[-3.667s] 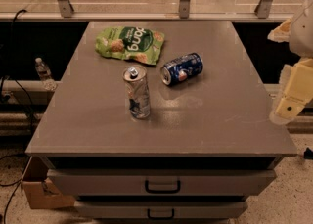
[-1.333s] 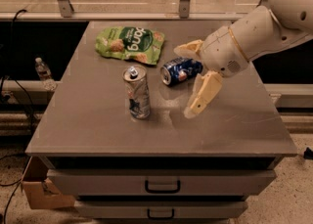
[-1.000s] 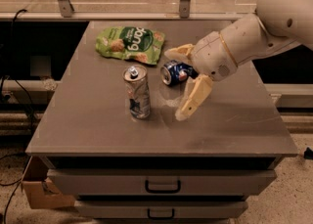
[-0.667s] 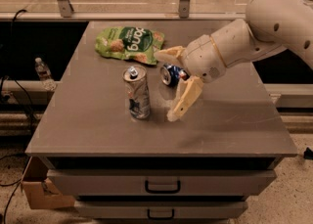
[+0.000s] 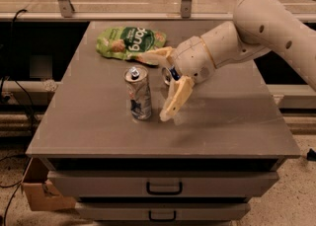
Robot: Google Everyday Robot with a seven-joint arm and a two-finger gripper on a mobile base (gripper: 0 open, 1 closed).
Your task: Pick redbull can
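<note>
gaping cream pincer (image 5: 153, 88) beside slim dented silver redbull can (image 5: 139, 94)

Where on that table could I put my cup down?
The table is bare along the front edge, left of the silver can, and at the front right below the arm. The middle back is crowded: chip bag, silver can, the open gripper just right of it, a blue can behind.
</note>
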